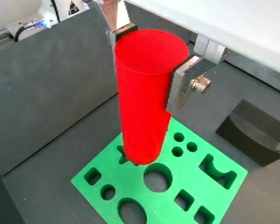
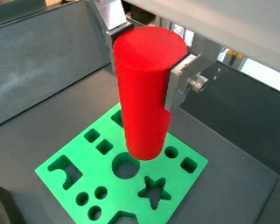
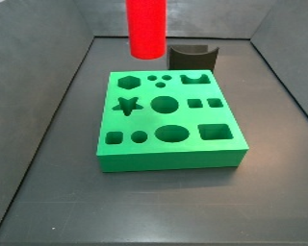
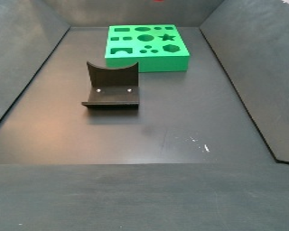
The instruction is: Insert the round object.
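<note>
The pincer (image 2: 146,54) is clamped on the upper part of the round object (image 2: 146,96), holding it upright and clear above the green block (image 2: 119,175) near the table's (image 3: 143,207) far edge, presumably so its base can drop straight into a round hole (image 2: 126,165).

No lettering, label, brand, number or sign can be read in any view. The gripper (image 2: 149,48), clamped on the plain red round object (image 2: 146,92) above the green block (image 3: 168,120), bears no marking (its silver finger (image 1: 185,80) shows only a bolt head), and the block's face carries cut-out shapes alone; the dark fixture (image 4: 111,86) and grey floor (image 4: 172,126) are likewise unmarked.
</note>
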### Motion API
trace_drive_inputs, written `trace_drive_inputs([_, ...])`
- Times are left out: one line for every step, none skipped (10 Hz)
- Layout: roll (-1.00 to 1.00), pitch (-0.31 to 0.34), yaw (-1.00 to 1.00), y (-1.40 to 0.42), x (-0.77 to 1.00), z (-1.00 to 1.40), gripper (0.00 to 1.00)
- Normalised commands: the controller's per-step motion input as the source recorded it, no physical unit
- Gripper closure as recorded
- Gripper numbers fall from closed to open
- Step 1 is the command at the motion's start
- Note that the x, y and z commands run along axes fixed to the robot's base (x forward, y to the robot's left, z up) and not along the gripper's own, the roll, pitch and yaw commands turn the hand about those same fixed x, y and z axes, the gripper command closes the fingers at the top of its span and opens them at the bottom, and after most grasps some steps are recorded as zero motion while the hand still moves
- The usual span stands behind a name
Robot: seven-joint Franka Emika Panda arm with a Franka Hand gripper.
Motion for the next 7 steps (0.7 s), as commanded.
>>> trace_drive_inputs([0.02,-0.033,0.00,0.00,-0.10,-0.27,1.00])
trace_drive_inputs([0.07,-0.104,0.00,-0.01,-0.17,-0.46,1.00])
trace_drive_inputs([0.08,-0.119,0.00,-0.03,-0.16,-0.51,1.00])
trace_drive_inputs([0.10,-0.081,0.00,-0.03,0.00,-0.55,1.00])
trace_drive_inputs([0.11,-0.054,-0.07,0.00,0.16,-0.56,1.00])
trace_drive_inputs([0.07,-0.043,-0.14,0.00,0.32,-0.55,1.00])
trace_drive_inputs([0.06,-0.059,-0.17,0.00,0.33,-0.52,1.00])
